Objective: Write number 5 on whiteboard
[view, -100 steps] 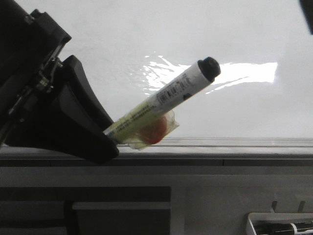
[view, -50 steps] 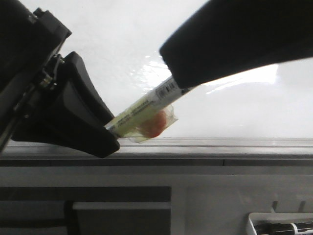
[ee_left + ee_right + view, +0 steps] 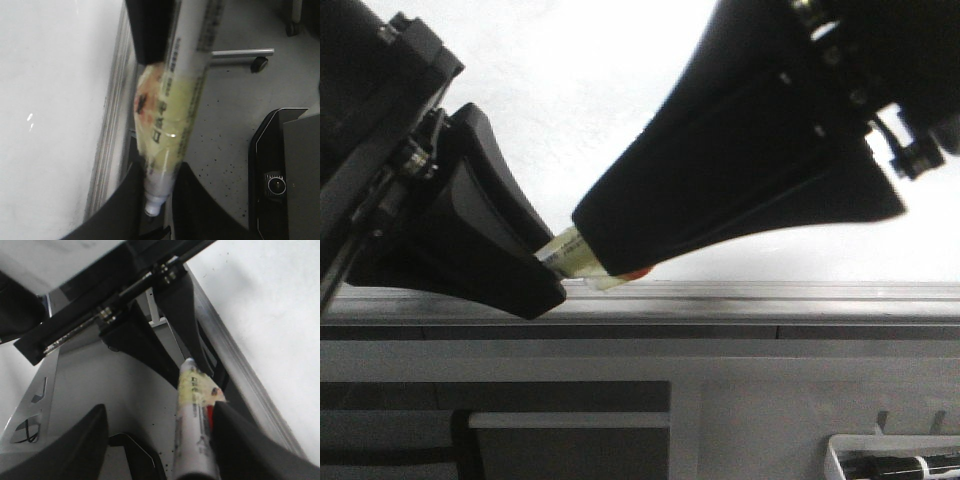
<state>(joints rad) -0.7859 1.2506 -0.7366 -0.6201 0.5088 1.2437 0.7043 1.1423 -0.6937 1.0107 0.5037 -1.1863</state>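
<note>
Cap-pull step, nothing written: left end effector (image 3: 552, 272) pinched the marker (image 3: 175, 120) by its tail beside the whiteboard (image 3: 590, 90) rim, right end effector (image 3: 165, 440) spread around its cap end; next, clamp and pull.

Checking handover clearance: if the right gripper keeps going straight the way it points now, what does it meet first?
Most likely the left gripper. The right gripper is already around the marker pen, pointing down along it toward the left fingers that hold its other end. Depth is hard to judge, but nothing else shows between them.
</note>
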